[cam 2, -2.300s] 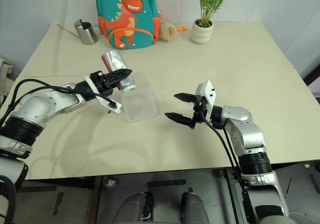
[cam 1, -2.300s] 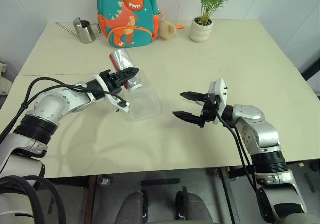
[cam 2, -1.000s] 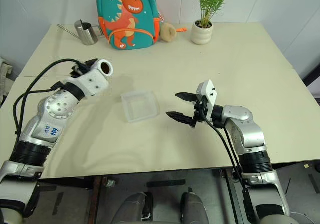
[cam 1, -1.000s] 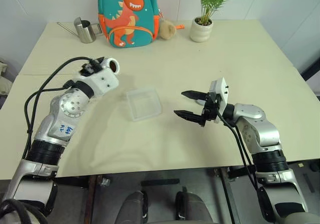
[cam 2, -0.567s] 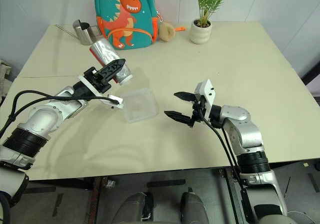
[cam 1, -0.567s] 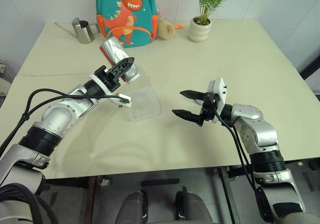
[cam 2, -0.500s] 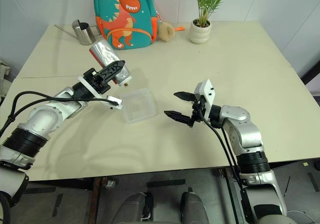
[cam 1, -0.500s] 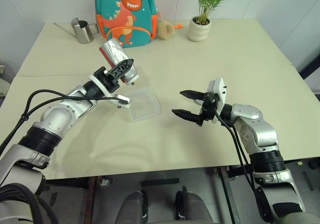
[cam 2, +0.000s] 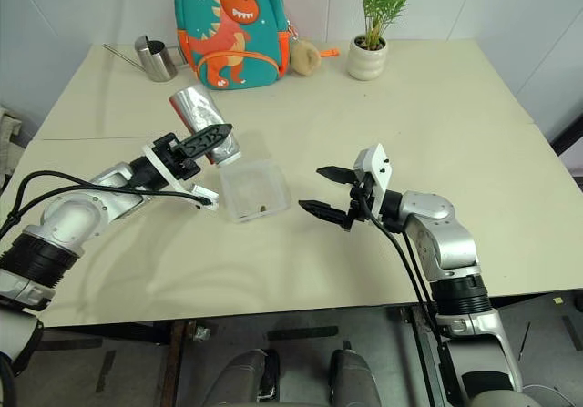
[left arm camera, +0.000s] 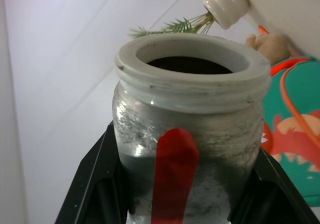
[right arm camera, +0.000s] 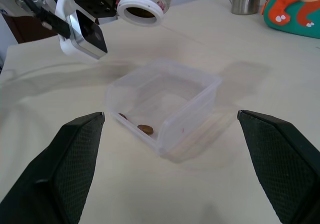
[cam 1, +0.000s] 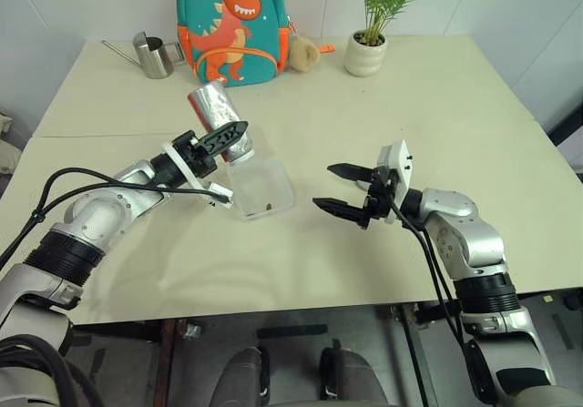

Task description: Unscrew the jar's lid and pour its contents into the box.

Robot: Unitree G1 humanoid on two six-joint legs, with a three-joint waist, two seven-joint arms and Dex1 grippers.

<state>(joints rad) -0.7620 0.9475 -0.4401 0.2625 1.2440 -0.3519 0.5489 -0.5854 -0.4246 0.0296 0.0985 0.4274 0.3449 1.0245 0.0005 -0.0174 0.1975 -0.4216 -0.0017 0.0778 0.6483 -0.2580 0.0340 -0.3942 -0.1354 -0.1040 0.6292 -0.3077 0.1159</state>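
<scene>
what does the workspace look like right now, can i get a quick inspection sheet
surface: beige table, with a seam line on its left part.
job's things: jar tilted, open mouth toward the box; small brownish bits lie inside the box; lid most likely on the table, partly hidden behind the right gripper.
clutter: steel watering can, dinosaur backpack, small plush toy and potted plant along the far edge.
grippers: left gripper shut on the jar above the box's far-left side; right gripper open, empty, right of the box.
cables: black cables run along both arms, clear of the box.
surroundings: white walls behind the table; floor and table frame below its near edge.
</scene>
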